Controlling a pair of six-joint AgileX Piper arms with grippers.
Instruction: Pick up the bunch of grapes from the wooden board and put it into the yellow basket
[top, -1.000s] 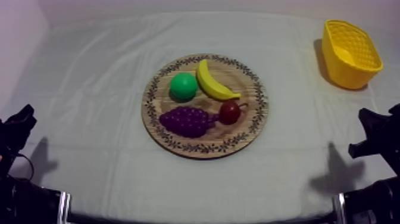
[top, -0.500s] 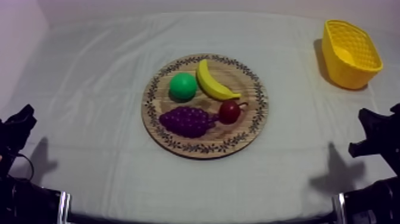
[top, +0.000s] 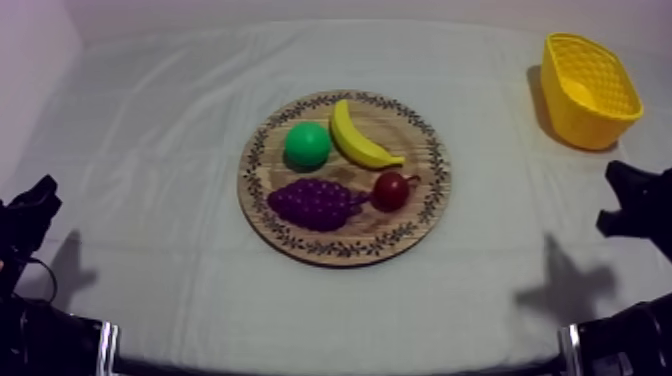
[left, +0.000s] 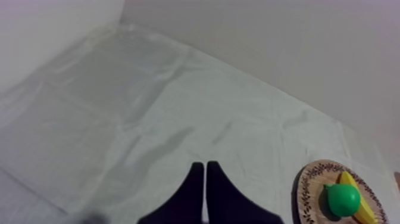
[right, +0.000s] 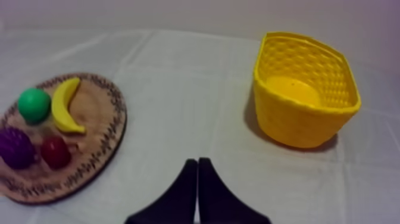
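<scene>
The purple bunch of grapes (top: 315, 204) lies on the front part of the round wooden board (top: 428, 205), in front of a green pear (top: 307, 144) and just left of a small red fruit (top: 390, 190). A banana (top: 356, 137) lies behind them. The yellow basket (top: 588, 90) stands at the far right with nothing in it. My right gripper (top: 632, 197) hovers low at the right edge, in front of the basket. Its fingers lie together, shut on nothing (right: 197, 162), pointing between board (right: 107, 140) and basket (right: 305, 89); the grapes (right: 15, 148) show beside the board's rim. My left gripper (left: 204, 167) is shut, at the left edge (top: 35, 205).
Grey-white cloth covers the whole table, with wide bare stretches left of the board and between board and basket. A pale wall rises behind the table's far edge. The pear (left: 342, 199) and the banana (left: 363, 205) show on the board off to the side of my left fingers.
My right gripper has risen slightly. The left arm and the fruit have stayed put.
</scene>
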